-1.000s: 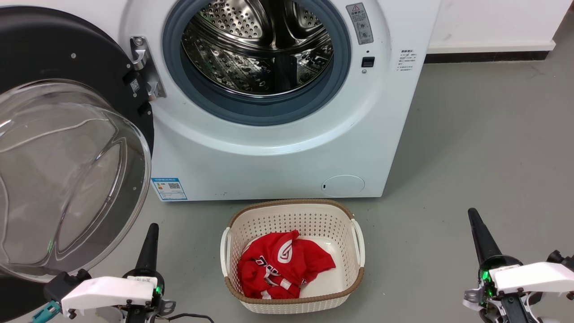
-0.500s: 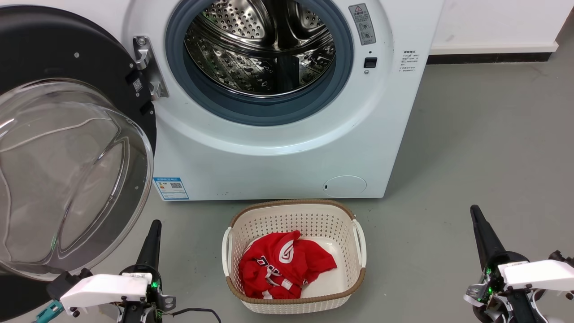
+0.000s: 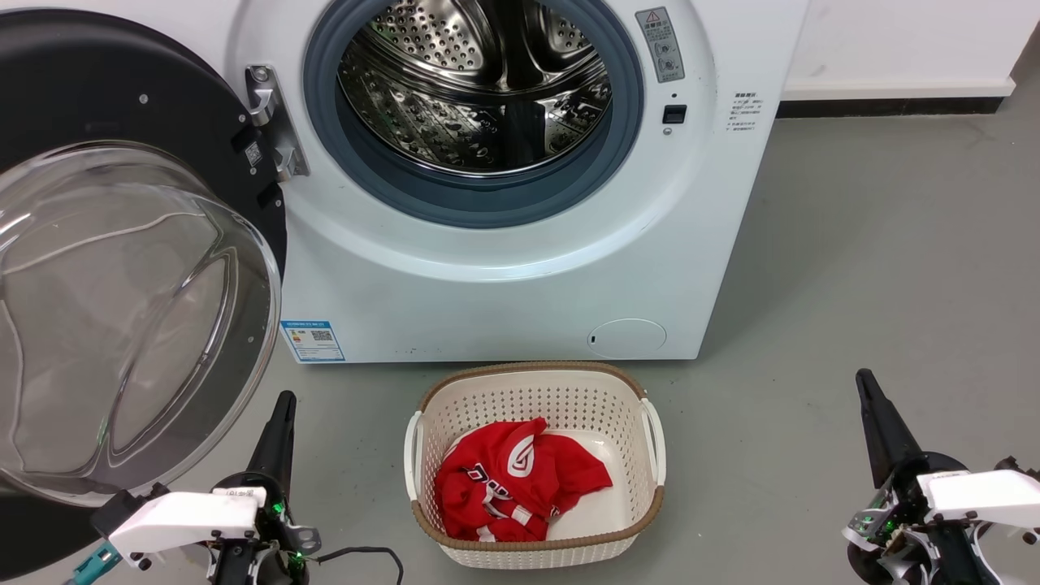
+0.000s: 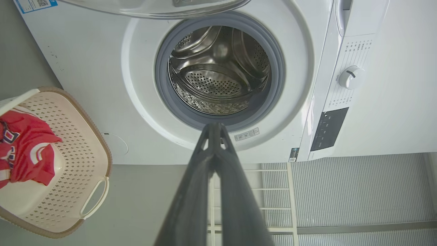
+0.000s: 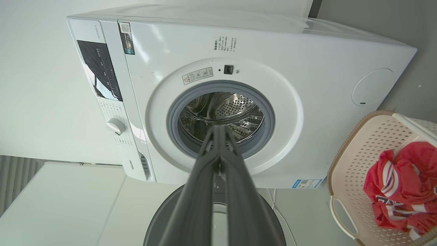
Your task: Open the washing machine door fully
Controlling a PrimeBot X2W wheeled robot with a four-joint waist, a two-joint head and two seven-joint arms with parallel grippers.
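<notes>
**On the floor before the washing machine point(image 3: 504, 301): door stands open at the left, both claws pinched shut**

Down in front of the machine I see a cream laundry basket point(image 3: 532, 367) on the grey floor point(image 3: 853, 284), just below the round flap point(image 3: 626, 337), with a crumpled red garment point(image 3: 520, 479) inside. In my head view it sits between my two claws and well apart from the door. A blue label point(image 3: 311, 341) is stuck low on the machine's front, near its left corner.

The washing machine door point(image 3: 97, 89) hangs on its metal hinge point(image 3: 272, 122) at the left of the opening, its black disc turned away from the front. Its clear glass bowl point(image 3: 122, 325) bulges toward my head camera. The steel drum point(image 3: 479, 89) and its grey gasket point(image 3: 487, 199) are fully exposed, and nothing lies in the drum that I can make out.

My left claw point(image 3: 285, 398) points up just beside the bowl's lower rim; I cannot tell whether it touches. My right claw point(image 3: 864, 378) is far off to the right, over bare floor. In both wrist views the two fingers press together at the tips, holding nothing.
</notes>
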